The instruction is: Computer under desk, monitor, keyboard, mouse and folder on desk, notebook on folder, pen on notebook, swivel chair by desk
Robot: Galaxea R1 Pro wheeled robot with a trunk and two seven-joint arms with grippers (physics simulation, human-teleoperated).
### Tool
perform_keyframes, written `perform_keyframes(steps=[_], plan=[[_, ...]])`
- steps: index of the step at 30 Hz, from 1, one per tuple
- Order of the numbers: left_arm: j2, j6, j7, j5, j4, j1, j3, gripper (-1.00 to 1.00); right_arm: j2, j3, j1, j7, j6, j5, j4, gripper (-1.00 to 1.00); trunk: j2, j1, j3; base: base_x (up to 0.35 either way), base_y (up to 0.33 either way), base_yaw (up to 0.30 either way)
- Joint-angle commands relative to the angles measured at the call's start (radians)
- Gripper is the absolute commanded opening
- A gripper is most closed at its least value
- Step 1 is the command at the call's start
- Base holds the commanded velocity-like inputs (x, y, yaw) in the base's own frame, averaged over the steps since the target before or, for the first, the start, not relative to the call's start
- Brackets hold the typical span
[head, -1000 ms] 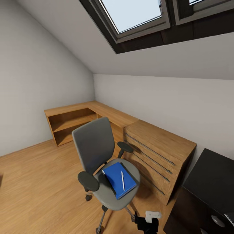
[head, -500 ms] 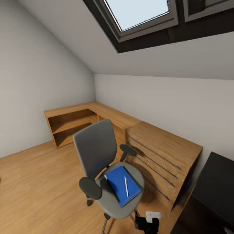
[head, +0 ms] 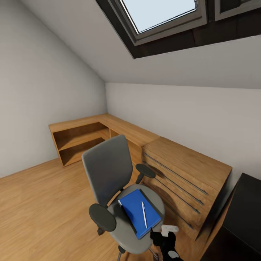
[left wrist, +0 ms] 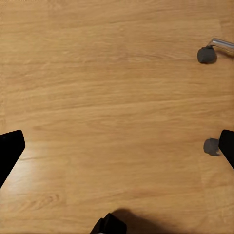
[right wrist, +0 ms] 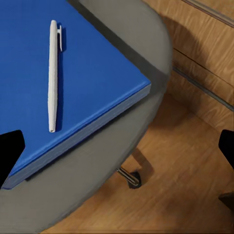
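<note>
The view has swung a little, so the swivel chair (head: 121,188) looks closer. The blue folder (head: 139,212) lies on its seat with the pen (head: 144,214) on top. The right gripper (right wrist: 117,146) hangs wide open over them, ready to grab

Grey chair (head: 108,174) sits on the wood floor right by the dresser, back upright, black armrests out. Blue folder (head: 139,212) lies flat on its seat, white pen (head: 144,214) lying on top of it. Black desk (head: 246,203) corner is off to my right.
</note>
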Motion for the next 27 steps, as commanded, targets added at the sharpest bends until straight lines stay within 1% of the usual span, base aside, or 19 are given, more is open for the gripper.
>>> perform_keyframes(steps=[1, 6, 7, 11, 12, 13, 14, 16, 18, 19, 21, 22, 23, 24, 25, 27], plan=[[0.001, -0.004, 0.002, 0.009, 0.000, 0.000, -0.003, 1.00, -0.003, -0.001, -0.001, -0.004, 0.063, 0.001, -0.048, 1.00, -0.001, 0.000, -0.001, 0.004, 0.002, 0.000], [0.002, -0.005, 0.000, 0.009, 0.000, 0.000, -0.002, 1.00, -0.008, -0.001, -0.005, -0.004, 0.210, 0.002, -0.153, 1.00, -0.001, 0.000, -0.001, 0.060, 0.001, 0.000], [0.002, -0.005, -0.001, 0.009, -0.001, 0.000, -0.002, 1.00, -0.010, -0.001, -0.011, -0.004, 0.267, 0.003, -0.176, 1.00, -0.001, 0.000, -0.001, 0.209, 0.000, 0.000], [0.002, -0.006, -0.002, 0.007, -0.001, 0.000, -0.002, 1.00, -0.011, -0.001, -0.052, -0.003, 0.412, 0.004, -0.199, 1.00, -0.001, 0.000, -0.001, 0.261, 0.000, 0.000], [0.002, -0.006, -0.002, 0.007, -0.001, 0.000, -0.002, 1.00, -0.011, -0.001, -0.082, -0.004, 0.492, 0.003, -0.204, 1.00, -0.001, 0.000, -0.001, 0.299, 0.000, 0.000], [0.002, -0.006, -0.002, 0.007, -0.001, 0.000, -0.002, 1.00, -0.011, -0.001, -0.097, -0.004, 0.530, 0.002, -0.206, 1.00, -0.001, 0.000, -0.001, 0.305, 0.000, 0.000], [0.002, -0.006, -0.002, 0.006, -0.001, 0.000, -0.002, 1.00, -0.009, -0.003, -0.150, -0.004, 0.670, -0.002, -0.214, 1.00, -0.001, 0.000, -0.001, 0.322, 0.000, 0.000], [0.002, -0.006, -0.003, 0.006, -0.001, 0.000, -0.002, 1.00, -0.008, -0.003, -0.165, -0.005, 0.714, -0.003, -0.218, 1.00, -0.001, 0.000, -0.001, 0.325, 0.000, 0.000], [0.002, -0.006, -0.003, 0.006, -0.001, 0.000, -0.002, 1.00, -0.008, -0.003, -0.172, -0.006, 0.738, -0.003, -0.220, 1.00, -0.001, 0.000, -0.001, 0.328, 0.000, 0.000], [0.002, -0.006, -0.004, 0.006, -0.001, 0.000, -0.002, 1.00, -0.008, -0.003, -0.181, -0.004, 0.791, -0.004, -0.221, 1.00, -0.001, 0.000, -0.001, 0.330, 0.000, 0.000], [0.004, -0.006, -0.004, 0.006, -0.001, 0.000, -0.002, 1.00, -0.007, -0.002, -0.189, 0.000, 0.850, -0.004, -0.217, 1.00, -0.001, 0.000, -0.001, 0.321, 0.000, 0.000], [0.013, -0.006, -0.002, 0.007, -0.002, 0.000, -0.001, 1.00, -0.007, 0.000, -0.191, 0.002, 0.878, -0.003, -0.214, 1.00, -0.001, 0.000, -0.001, 0.173, 0.000, 0.000], [0.021, -0.006, -0.001, 0.008, -0.002, 0.000, -0.001, 1.00, -0.005, 0.002, -0.192, 0.002, 0.891, -0.003, -0.213, 1.00, -0.001, 0.000, -0.001, 0.111, 0.000, 0.000], [0.030, -0.006, -0.001, 0.010, -0.003, 0.000, 0.000, 1.00, 0.000, 0.005, -0.192, 0.003, 0.899, -0.002, -0.210, 1.00, -0.001, 0.000, -0.001, 0.071, 0.000, 0.000], [0.041, -0.006, 0.000, 0.012, -0.004, 0.000, 0.002, 1.00, 0.011, 0.009, -0.193, 0.006, 0.906, -0.002, -0.194, 1.00, -0.001, 0.000, -0.001, 0.036, 0.000, 0.000], [0.048, -0.006, -0.001, 0.014, -0.010, 0.000, 0.003, 1.00, 0.019, 0.014, -0.193, 0.012, 0.909, -0.001, -0.171, 1.00, -0.001, 0.000, -0.001, 0.024, 0.000, 0.000]])
